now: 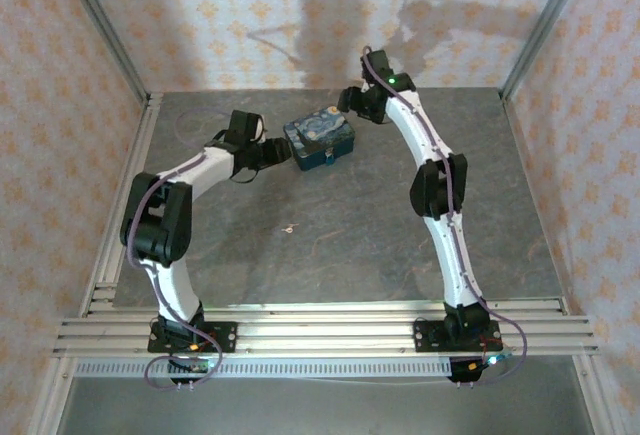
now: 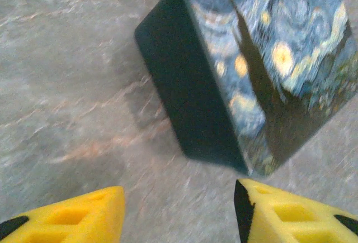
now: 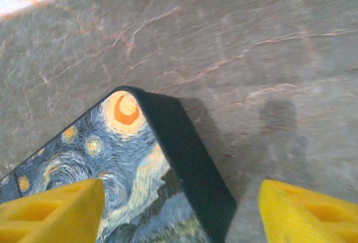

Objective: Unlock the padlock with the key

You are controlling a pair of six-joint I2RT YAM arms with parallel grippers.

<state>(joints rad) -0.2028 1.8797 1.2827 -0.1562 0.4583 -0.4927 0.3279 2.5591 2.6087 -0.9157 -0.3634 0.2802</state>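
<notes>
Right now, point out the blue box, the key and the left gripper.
blue box (image 1: 318,135): top external view, its painted lid.
key (image 1: 288,227): top external view, middle of the small pale shape.
left gripper (image 2: 179,190): left wrist view, midway between its yellow fingertips.

In the upper middle of the top view we see a blue swirl-painted box (image 1: 320,143) with dark sides, lying flat on the grey stone-patterned table (image 1: 330,245). Orange-flowered wallpaper (image 1: 250,15) covers the walls around it, and silver aluminium rails (image 1: 330,325) run along the bottom.
</notes>
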